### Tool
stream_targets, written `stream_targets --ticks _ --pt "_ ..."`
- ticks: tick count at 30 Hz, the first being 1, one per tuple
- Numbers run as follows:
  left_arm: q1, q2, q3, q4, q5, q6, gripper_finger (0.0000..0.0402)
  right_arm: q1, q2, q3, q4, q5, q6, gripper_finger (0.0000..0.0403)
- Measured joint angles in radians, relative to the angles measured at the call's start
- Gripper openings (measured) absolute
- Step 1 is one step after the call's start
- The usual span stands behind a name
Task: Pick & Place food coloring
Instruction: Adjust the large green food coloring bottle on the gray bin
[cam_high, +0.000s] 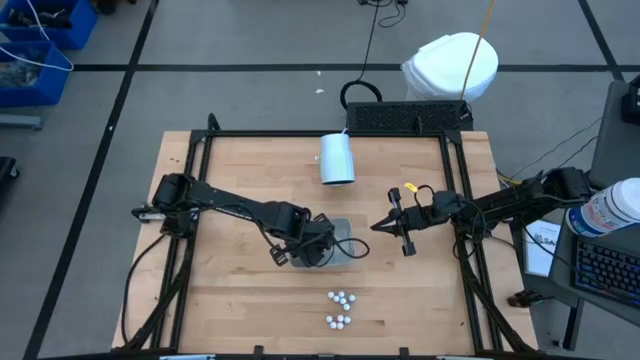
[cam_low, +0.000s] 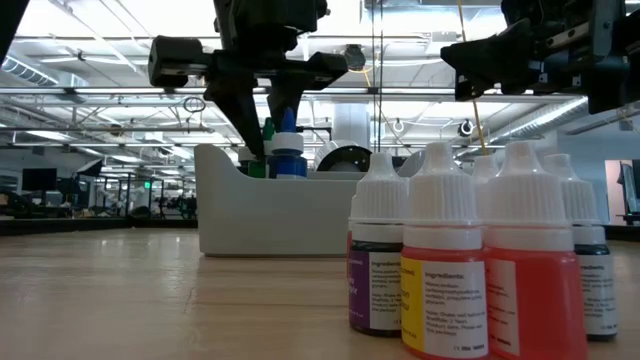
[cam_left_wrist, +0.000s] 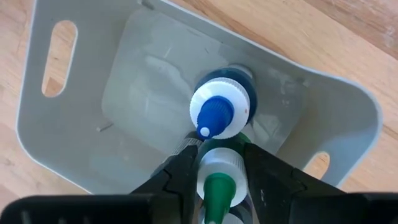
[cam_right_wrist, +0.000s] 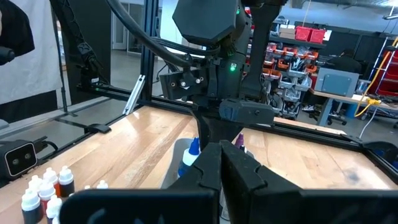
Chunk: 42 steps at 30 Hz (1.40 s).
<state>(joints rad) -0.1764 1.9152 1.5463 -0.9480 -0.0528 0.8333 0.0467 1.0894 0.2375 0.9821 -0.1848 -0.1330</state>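
A grey bin (cam_high: 345, 232) with handle slots stands mid-table. My left gripper (cam_left_wrist: 217, 149) reaches down into it and is part open around a green-tipped food coloring bottle (cam_left_wrist: 216, 186). Just beyond it, a blue-tipped bottle (cam_left_wrist: 217, 112) stands upright on the bin floor. More food coloring bottles stand in two clusters (cam_high: 340, 298) (cam_high: 338, 321) on the wood near the front edge, and show large in the low view (cam_low: 450, 260). My right gripper (cam_high: 380, 227) hovers shut, right of the bin, touching nothing. My left gripper has the green-tipped bottle between its two fingers (cam_left_wrist: 261, 177), not yet pinched, at the white cap collar (cam_left_wrist: 217, 163) below the green tip. The fingers come steeply from above into the bin. The bottle stands upright, tip up. The bin wall hides whether its base rests on the floor.
A large white cylinder cup (cam_high: 337, 158) lies on its side toward the far edge. A black frame (cam_high: 455, 200) borders the wooden table. The bin's walls (cam_low: 270, 215) rise around the left fingers.
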Motion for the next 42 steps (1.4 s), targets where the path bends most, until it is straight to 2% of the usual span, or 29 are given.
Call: stream_targets --ticks 8,16,23,42 --pt "-0.001 -0.002 0.000 -0.039 -0.001 -0.004 0.0111 0.000 0.000 0.000 0.000 0.000 -0.010 0.0000" --pt "-0.031 -0.002 0.001 -0.056 -0.061 -0.007 0.0121 0.000 0.000 0.000 0.008 0.000 -0.010 0.0000" --pt "-0.049 -0.001 0.001 -0.086 -0.064 -0.031 0.0091 0.000 0.000 0.000 0.008 0.000 -0.010 0.0000" --pt "-0.059 0.001 0.058 -0.130 -0.060 -0.031 0.0092 0.000 0.000 0.000 0.016 0.001 -0.014 0.0000"
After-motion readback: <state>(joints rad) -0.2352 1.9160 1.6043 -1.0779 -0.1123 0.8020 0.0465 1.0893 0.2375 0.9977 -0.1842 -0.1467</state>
